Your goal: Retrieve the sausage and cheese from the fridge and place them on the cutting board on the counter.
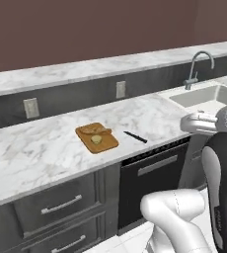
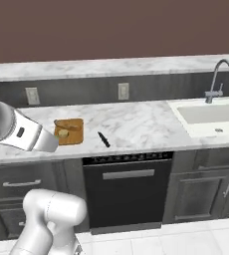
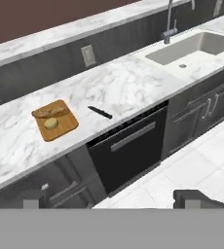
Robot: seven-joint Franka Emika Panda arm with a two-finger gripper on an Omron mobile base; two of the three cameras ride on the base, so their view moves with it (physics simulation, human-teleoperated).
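The cutting board [image 1: 96,138] [image 2: 69,131] [image 3: 55,120] lies flat on the white marble counter [image 1: 41,148], close to its front edge. A round yellowish cheese [image 1: 96,140] [image 3: 50,123] rests on the board. Along the board's far side lies a longer tan-brown piece [image 1: 95,130] [image 3: 50,112]; at this size I cannot tell whether the sausage is with it. The fridge is out of view. My gripper [image 3: 114,199] is open and empty, with its fingertips [image 3: 194,198] wide apart. It hangs back from the counter over the floor, well away from the board.
A black knife [image 1: 135,137] [image 2: 103,139] [image 3: 100,113] lies on the counter just right of the board. Further right are a sink [image 1: 204,96] [image 2: 211,114] and a faucet [image 2: 218,79]. A dark dishwasher front [image 2: 129,191] and drawers sit below the counter.
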